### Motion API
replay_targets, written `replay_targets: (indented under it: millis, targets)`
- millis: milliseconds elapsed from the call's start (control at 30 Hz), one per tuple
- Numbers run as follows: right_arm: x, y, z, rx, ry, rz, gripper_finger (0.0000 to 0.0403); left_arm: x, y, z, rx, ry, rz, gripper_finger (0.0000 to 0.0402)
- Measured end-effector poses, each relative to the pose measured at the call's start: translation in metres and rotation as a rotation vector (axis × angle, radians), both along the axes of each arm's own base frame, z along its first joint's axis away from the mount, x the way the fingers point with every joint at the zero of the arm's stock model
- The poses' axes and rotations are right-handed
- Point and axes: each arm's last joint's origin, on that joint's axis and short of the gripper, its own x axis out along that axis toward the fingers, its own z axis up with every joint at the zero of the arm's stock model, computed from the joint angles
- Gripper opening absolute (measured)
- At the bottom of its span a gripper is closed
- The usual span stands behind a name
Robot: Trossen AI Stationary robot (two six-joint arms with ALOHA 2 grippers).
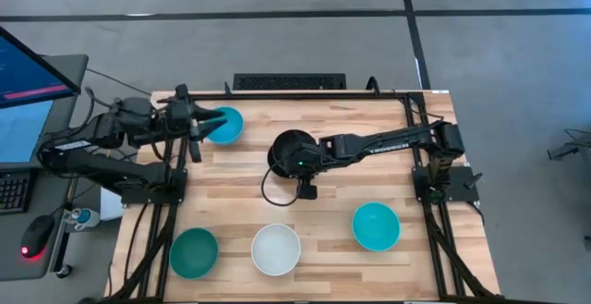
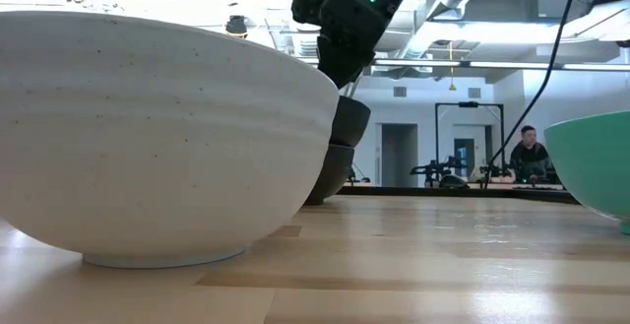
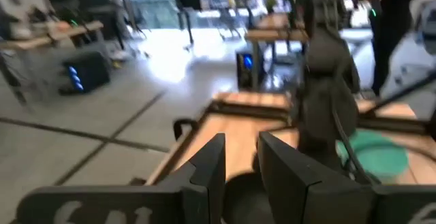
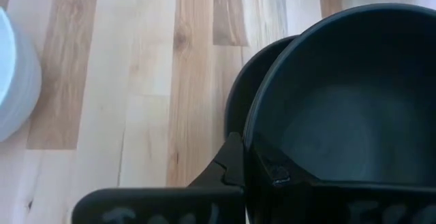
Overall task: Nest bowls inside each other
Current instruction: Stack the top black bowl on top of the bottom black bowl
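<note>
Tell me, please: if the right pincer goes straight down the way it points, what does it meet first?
Probably the second black bowl on the table, just under the black bowl that the right pincer holds by its rim.

Your two arms are matte black. The right arm [image 1: 383, 143] carries pale lettering on its forearm, a green light near the wrist, and a black cable looping beneath. The left arm [image 1: 102, 147] shows bundled black cables.

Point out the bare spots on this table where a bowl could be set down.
Free: the strip between the black bowls and the front row (teal bowl, white bowl, blue bowl). Crowded: the far-left corner, where the left gripper meets another blue bowl.
</note>
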Motion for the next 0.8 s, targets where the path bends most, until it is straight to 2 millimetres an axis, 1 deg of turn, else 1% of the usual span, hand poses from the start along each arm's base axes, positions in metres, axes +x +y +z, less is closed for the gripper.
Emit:
replay_targets:
  millis: [133, 233, 367, 533, 633, 700, 800]
  targets:
    - [0.0, 0.0, 0.0, 0.004, 0.0, 0.003, 0.0012, -0.001, -0.003, -0.004, -0.015, 0.046, -0.097, 0.008]
    - [0.0, 0.0, 0.0, 0.005, 0.0, 0.004, 0.0012, -0.001, -0.007, -0.006, -0.008, 0.07, -0.234, 0.008]
    - [0.0, 0.0, 0.0, 0.004, 0.0, 0.005, 0.0012, -0.006, -0.01, -0.007, -0.093, 0.072, -0.344, 0.008]
    - [0.0, 0.0, 0.0, -0.013, -0.002, 0.015, 0.0012, -0.012, -0.011, -0.016, -0.164, 0.153, -0.345, 0.008]
    - [0.001, -0.003, 0.001, -0.014, -0.006, 0.009, 0.0013, -0.012, -0.011, -0.015, -0.164, 0.139, -0.342, 0.008]
    - [0.001, -0.004, 0.001, -0.014, -0.007, 0.005, 0.0022, -0.011, -0.011, -0.014, -0.164, 0.137, -0.346, 0.008]
    - [0.001, -0.006, 0.001, -0.008, -0.007, -0.002, 0.0046, -0.011, -0.011, -0.014, -0.164, 0.138, -0.347, 0.008]
